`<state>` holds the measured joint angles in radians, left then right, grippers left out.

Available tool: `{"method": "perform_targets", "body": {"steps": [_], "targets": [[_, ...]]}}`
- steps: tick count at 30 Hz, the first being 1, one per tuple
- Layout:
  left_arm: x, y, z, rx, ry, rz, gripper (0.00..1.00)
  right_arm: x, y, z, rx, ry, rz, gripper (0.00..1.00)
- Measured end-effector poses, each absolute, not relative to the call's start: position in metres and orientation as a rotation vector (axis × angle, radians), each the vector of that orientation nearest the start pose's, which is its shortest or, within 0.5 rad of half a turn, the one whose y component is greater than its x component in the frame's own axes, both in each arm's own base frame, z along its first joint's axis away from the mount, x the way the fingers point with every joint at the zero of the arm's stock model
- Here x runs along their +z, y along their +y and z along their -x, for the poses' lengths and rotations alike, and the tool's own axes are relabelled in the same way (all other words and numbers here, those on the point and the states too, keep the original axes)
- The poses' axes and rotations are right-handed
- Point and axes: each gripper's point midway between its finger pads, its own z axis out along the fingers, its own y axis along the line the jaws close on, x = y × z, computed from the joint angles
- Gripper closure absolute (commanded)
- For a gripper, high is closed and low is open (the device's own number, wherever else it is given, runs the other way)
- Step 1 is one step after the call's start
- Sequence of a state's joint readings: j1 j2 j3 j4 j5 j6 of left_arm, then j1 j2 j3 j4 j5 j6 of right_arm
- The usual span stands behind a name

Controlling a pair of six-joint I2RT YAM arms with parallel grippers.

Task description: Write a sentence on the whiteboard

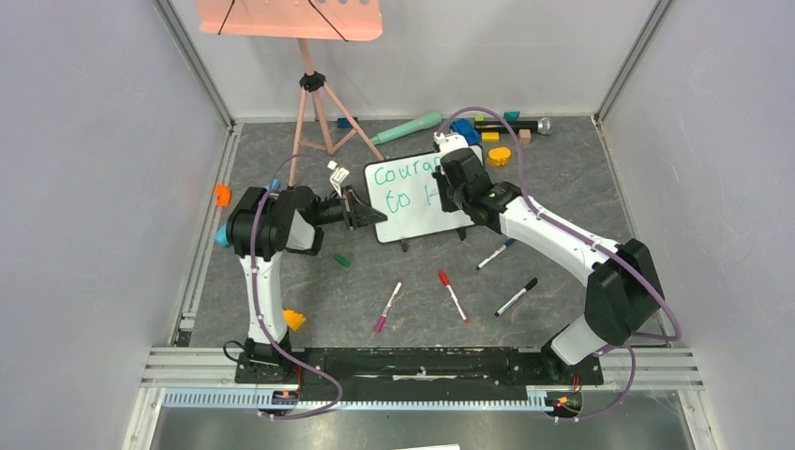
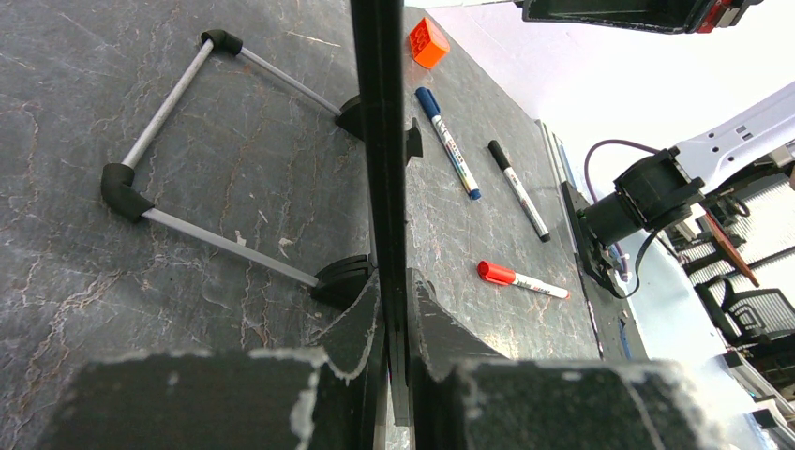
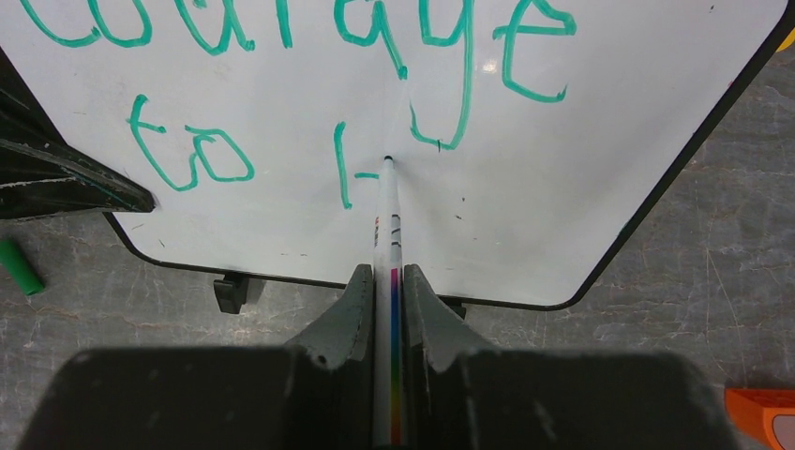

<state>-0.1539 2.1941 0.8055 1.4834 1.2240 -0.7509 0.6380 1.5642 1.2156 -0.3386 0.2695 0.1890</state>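
The whiteboard [image 1: 422,217] stands tilted on the table's middle, on its little black feet. My left gripper [image 1: 363,208] is shut on the whiteboard's left edge; in the left wrist view that dark rim [image 2: 380,141] runs edge-on between the gripper's [image 2: 394,305] fingers. My right gripper [image 1: 450,183] is shut on a white marker [image 3: 386,230] with a rainbow stripe. Its tip touches the board's face. The sentence [image 3: 281,23] reads "courage" in teal on the top line, with "to" [image 3: 192,155] and an "l" with a short stroke [image 3: 345,171] below.
Loose markers lie in front of the board: magenta [image 1: 388,307], red [image 1: 454,295], blue [image 1: 494,255] and black [image 1: 517,296]. A green cap [image 1: 342,261] lies near the left arm. A pink tray on a tripod [image 1: 314,103] and several toys [image 1: 487,127] stand behind.
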Motion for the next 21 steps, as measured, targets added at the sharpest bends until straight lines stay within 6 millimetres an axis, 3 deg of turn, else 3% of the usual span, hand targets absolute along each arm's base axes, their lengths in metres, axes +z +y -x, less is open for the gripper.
{"method": "perform_targets", "body": {"steps": [21], "targets": [[0.078,-0.232,-0.356,-1.566,1.666,-0.625,0.98,0.151,0.231,-0.361,0.207,2.216,0.386,1.0]]}}
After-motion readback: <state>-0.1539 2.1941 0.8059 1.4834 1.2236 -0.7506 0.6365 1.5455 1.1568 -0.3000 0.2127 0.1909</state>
